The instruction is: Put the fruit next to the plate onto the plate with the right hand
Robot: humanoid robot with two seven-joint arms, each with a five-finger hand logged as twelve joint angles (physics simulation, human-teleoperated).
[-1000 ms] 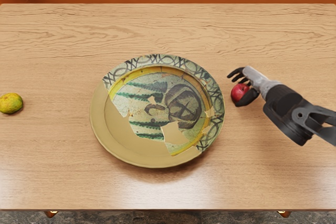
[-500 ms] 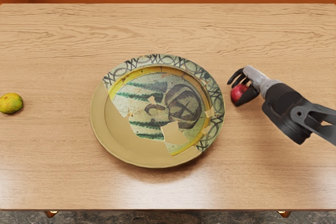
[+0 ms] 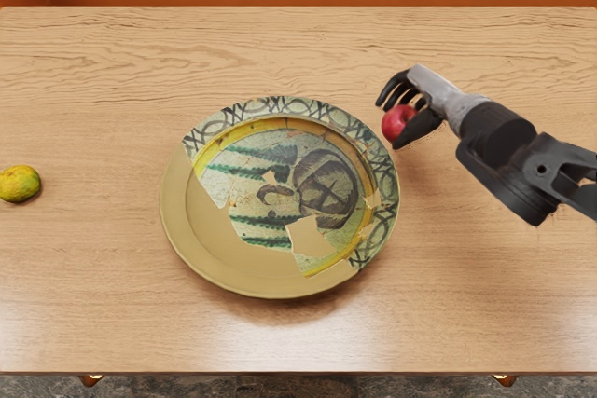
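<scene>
Right hand [image 3: 408, 107] clamping its fingers around the small red fruit [image 3: 396, 122], holding it just beside the patterned plate [image 3: 382, 174]'s far-right rim, fruit looking round, showing no clear long axis.

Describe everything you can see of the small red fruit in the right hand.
The small round red fruit looks smooth and glossy. The dark right hand curls its fingers over and under it, hiding part of it. It sits just beyond the upper-right rim of the patterned ceramic plate, not on it. Whether it clears the wooden table is unclear.
</scene>
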